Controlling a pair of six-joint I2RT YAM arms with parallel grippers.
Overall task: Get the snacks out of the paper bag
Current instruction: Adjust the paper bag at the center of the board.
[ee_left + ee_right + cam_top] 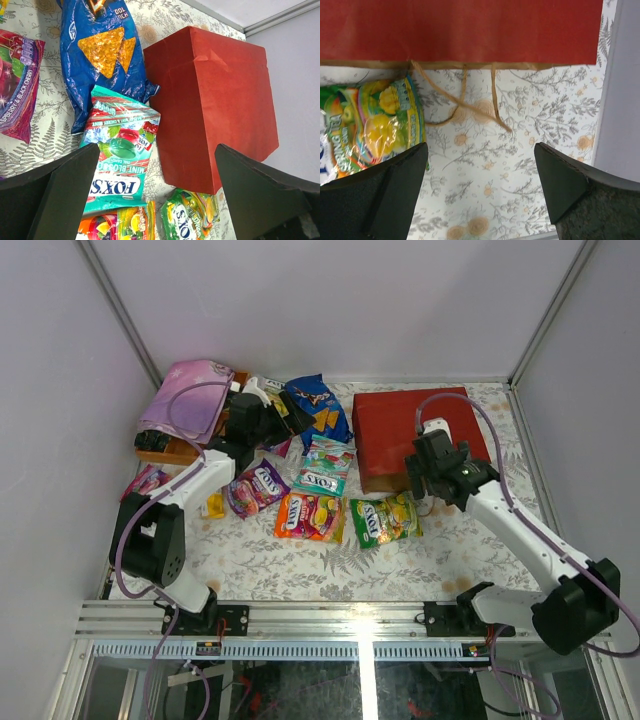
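The teal packet (120, 150) reads "FOX'S" and "MINT BLOSSOM". The purple packet (17, 85) reads "…SPBERRY & BLACK CHERRY". The chip bag (100, 55) shows "OOL", cut off. The green packet (187, 217) seemingly reads "FOX'S".

Paper bag (215, 95): red paper, matt, faint creases and fold lines; brown kraft edge at mouth.
Handles (462, 95): twisted brown paper cord, rough-looking.
Chip bag (95, 60): dark-blue film, glossy, crinkled.
Teal packet (120, 160), green-yellow packet (375, 120), orange packet (310, 515), purple packet (255, 487): shiny plastic wrap, glare spots.
Table cover (520, 165): fern-and-flower print, smooth, low sheen.
Folded cloth (188, 395): pink-purple, soft sheen.
Tray (175, 451): brown wood.
Left gripper (157, 150) fingers (60, 200): black, matt, plastic-looking.
Rail (330, 618) at near edge: bare metal, bright glare.
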